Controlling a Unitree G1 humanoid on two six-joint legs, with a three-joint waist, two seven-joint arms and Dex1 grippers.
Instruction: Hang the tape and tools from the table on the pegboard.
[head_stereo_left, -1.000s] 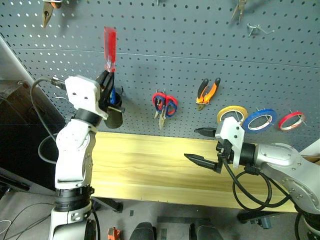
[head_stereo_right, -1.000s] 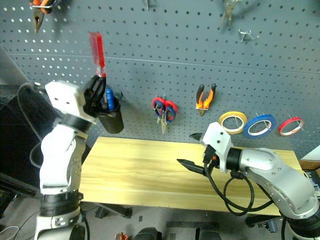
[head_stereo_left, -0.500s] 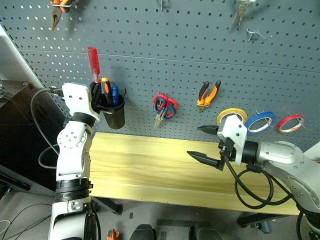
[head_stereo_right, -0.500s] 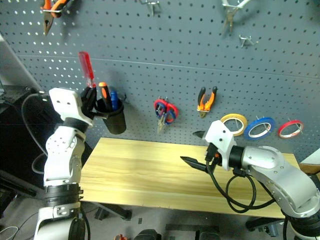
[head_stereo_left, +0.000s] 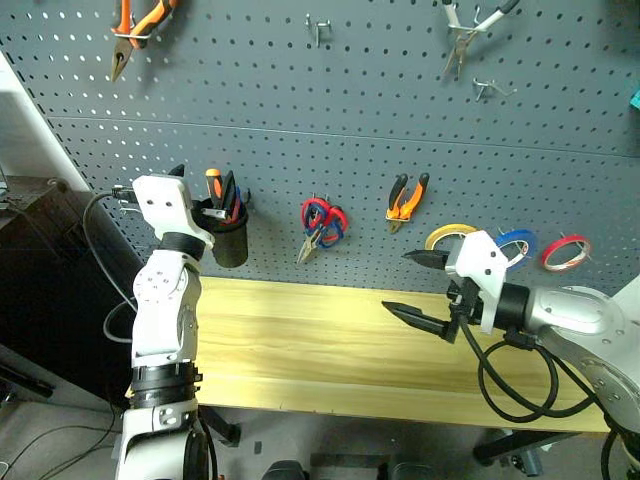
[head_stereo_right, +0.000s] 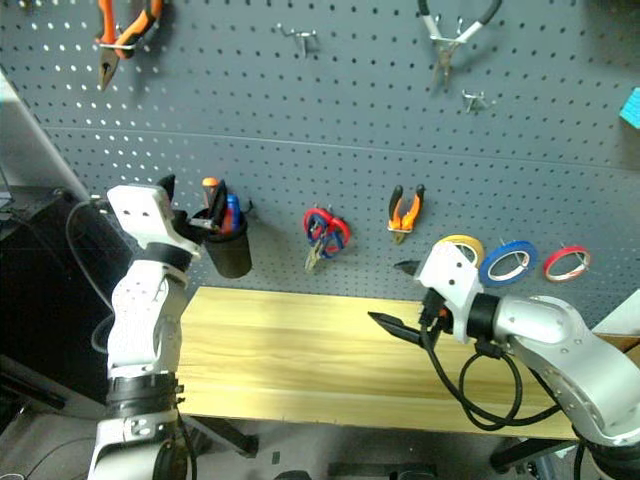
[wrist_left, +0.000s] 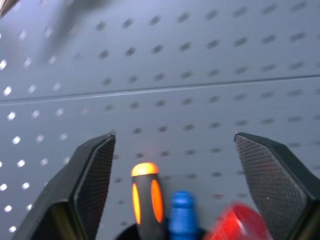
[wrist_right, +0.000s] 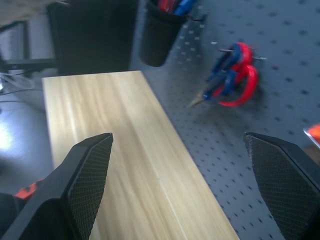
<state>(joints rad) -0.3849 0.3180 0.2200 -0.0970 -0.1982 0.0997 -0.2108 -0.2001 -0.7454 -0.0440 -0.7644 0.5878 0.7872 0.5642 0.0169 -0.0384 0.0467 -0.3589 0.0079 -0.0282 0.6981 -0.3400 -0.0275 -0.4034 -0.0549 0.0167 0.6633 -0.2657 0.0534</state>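
Grey pegboard (head_stereo_left: 330, 110) fills the frame's top. Red screwdriver (wrist_left: 235, 222) sits in black cup (head_stereo_left: 229, 240) centre-left (w/ orange, blue handles). Left gripper (wrist_left: 175, 150) fingers wide, empty. Right gripper (head_stereo_left: 418, 288) wide, empty, over table (head_stereo_left: 300, 340), lower centre.

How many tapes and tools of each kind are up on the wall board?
Tape rolls: 3 (yellow roll, blue roll, red roll)
Pliers: 3 (top orange pliers, middle orange pliers, silver pliers)
Scissors: 1 (red and blue scissors)
Handles in the cup: 3 (orange handle, blue handle, red handle)
Total: 10
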